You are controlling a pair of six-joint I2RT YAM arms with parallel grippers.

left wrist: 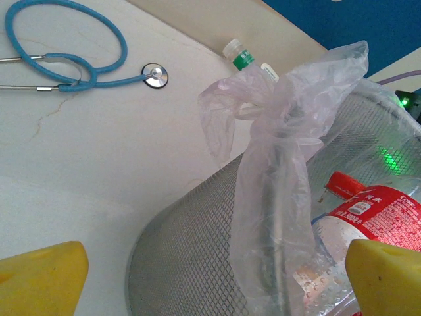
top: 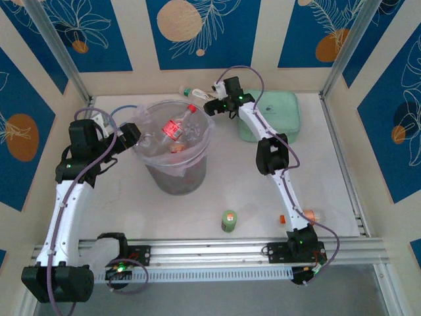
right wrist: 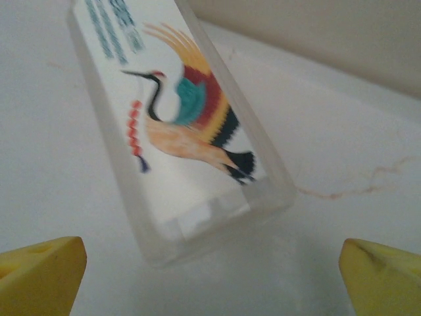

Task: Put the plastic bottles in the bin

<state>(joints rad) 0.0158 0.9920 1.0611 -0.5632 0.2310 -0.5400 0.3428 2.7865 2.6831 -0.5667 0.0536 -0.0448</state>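
The left gripper is hanging released beside the bin's left rim. The right gripper is gaping empty, facing a crane-printed clear bottle. A red-labelled bottle is lying inside the bin, and a green-labelled bottle is standing nearer.

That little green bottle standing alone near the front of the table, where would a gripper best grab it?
The green-labelled bottle appears to stand upright with nothing close beside it. I'd grip its labelled body around the middle, descending from above with a finger on each side.
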